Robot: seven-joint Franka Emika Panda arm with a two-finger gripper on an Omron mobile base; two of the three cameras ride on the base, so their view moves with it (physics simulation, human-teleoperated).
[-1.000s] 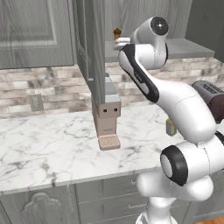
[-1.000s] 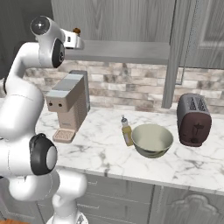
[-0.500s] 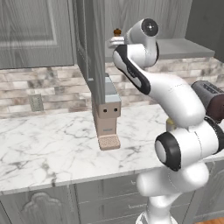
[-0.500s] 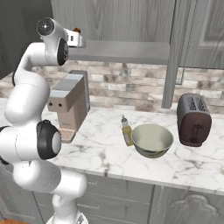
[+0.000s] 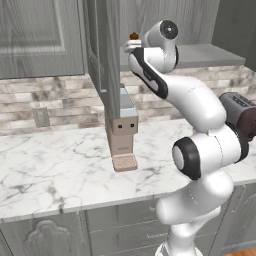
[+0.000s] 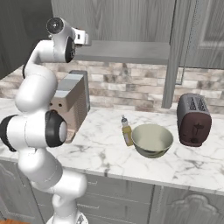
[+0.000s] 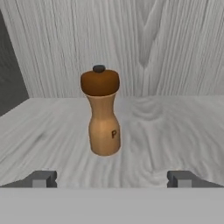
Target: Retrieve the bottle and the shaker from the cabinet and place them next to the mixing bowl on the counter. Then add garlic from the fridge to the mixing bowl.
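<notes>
The brown shaker (image 7: 103, 118) stands upright on the grey shelf (image 7: 175, 131) of the cabinet, straight ahead of my open gripper (image 7: 112, 179). Its fingertips (image 7: 41, 178) stay short of the shaker, one to each side, touching nothing. From the left base view, the gripper (image 5: 131, 46) is at the shelf's left end, with the shaker's dark knob (image 5: 134, 36) just above it. On the counter the bottle (image 6: 127, 131) stands against the left side of the olive mixing bowl (image 6: 152, 140). The garlic and the fridge are out of view.
A coffee machine (image 6: 70, 105) stands on the marble counter (image 6: 100, 153) under the shelf's left end. A dark toaster (image 6: 194, 120) sits right of the bowl. Open cabinet doors hang at the left (image 5: 102, 50) and right (image 6: 173, 52) of the shelf.
The arm has stretched up and forward, bringing the hand closer to the shaker on the shelf. The jaws have stayed open. Bottle and bowl have not moved.
</notes>
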